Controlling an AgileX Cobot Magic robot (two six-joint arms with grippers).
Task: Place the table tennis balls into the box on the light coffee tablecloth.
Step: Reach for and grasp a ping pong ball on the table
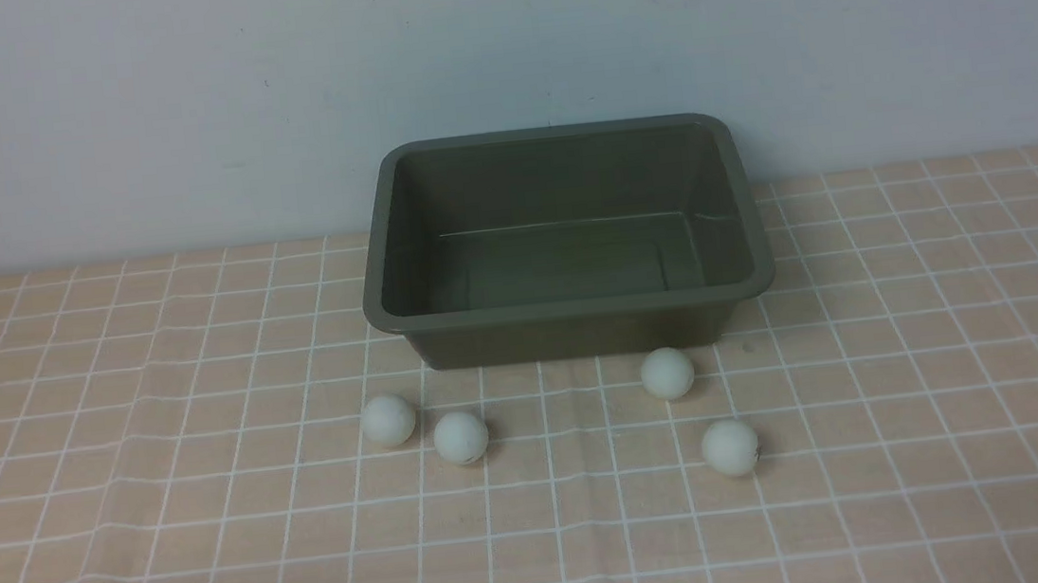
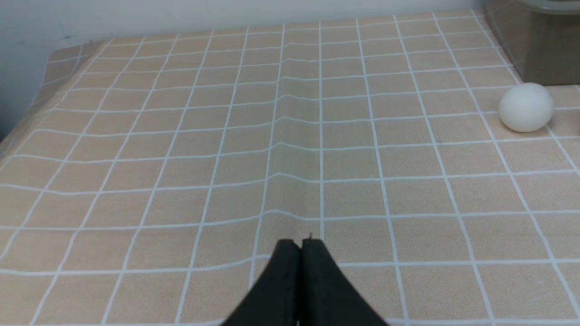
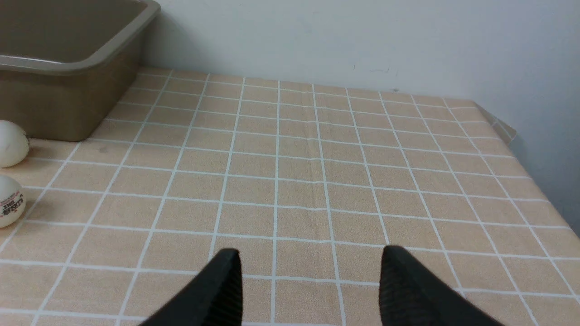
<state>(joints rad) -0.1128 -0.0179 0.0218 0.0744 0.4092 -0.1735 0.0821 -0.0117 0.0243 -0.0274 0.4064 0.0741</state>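
Front view: four balls outside the box; left hand pressed together, right hand spread

Soft, even, moderately bright light falls from above and slightly from the left. In the front view each of the balls throws a faint, blurred shadow to its right on the cloth, and the box dims the wall at its right side. A thin pale sheen lines the box's inner floor edge. The front view looks cool and slightly soft, while both wrist views are warmer and crisper.
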